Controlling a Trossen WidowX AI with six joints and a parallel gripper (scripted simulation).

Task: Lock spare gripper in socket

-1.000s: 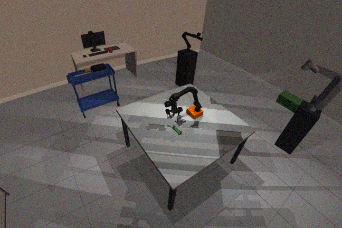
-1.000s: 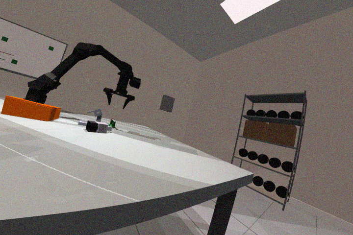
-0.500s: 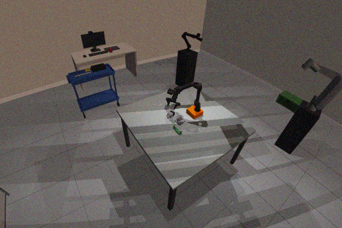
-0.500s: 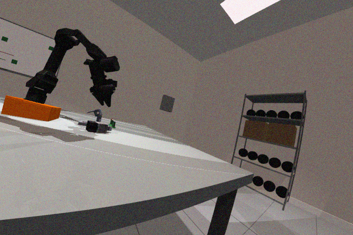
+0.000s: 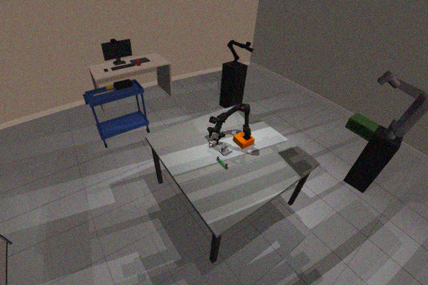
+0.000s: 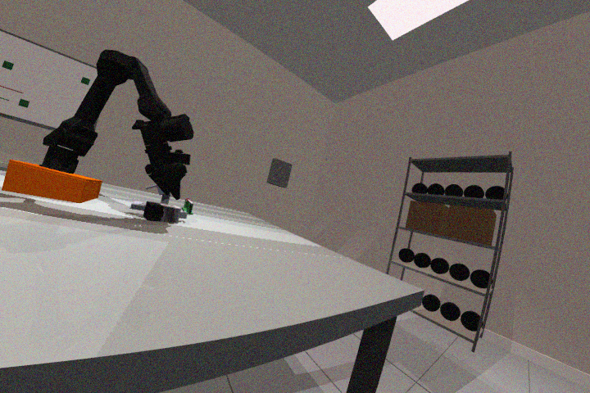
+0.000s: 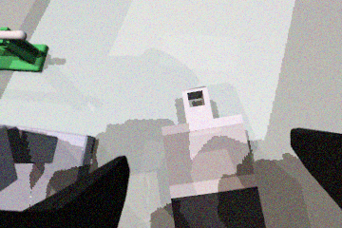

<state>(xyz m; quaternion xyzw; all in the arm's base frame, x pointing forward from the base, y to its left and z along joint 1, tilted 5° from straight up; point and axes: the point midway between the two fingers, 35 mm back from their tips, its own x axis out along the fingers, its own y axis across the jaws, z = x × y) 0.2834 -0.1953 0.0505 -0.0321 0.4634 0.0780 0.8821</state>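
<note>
My arm is bolted to a flat orange rectangular base block (image 5: 244, 140), which sits on the pale grey rectangular table top with dark legs (image 5: 241, 191). Some way to the left of that block in the top view, a small grey boxy spare gripper with a pale square spigot (image 7: 204, 152) lies flat on the surface. Further from the block, a thin white rod rests along a flat green plate (image 7: 18, 54), and a grey blocky mount (image 7: 31, 166) sits near the spare gripper.
</note>
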